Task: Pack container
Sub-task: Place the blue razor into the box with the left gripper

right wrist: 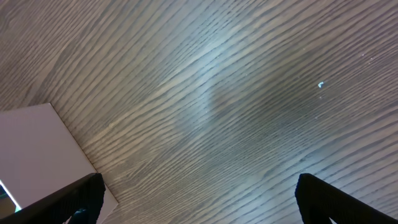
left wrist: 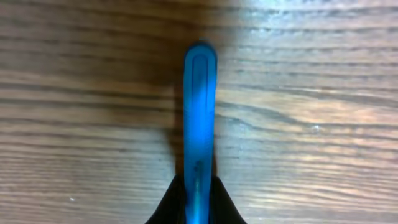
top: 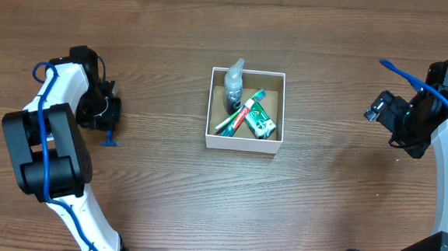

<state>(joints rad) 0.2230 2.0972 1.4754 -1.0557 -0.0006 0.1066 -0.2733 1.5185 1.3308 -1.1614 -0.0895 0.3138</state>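
The container (top: 242,143) is a small square white-walled box with a brown inside, at the table's middle. In it lie a clear pump bottle (top: 233,84), a green toothpaste tube (top: 258,120) and a toothbrush (top: 238,117). My left gripper (top: 107,123) is far to the left of the box, shut on a thin blue plastic handle (left wrist: 199,106) close above the wood; its lower end shows in the overhead view (top: 111,141). My right gripper (top: 382,112) is open and empty, far to the right of the box. In the right wrist view its fingers (right wrist: 199,202) are spread wide over bare wood.
A white side of the container (right wrist: 37,146) shows at the left edge of the right wrist view. The wooden table (top: 337,195) bears no other loose things. Blue cables run along both arms.
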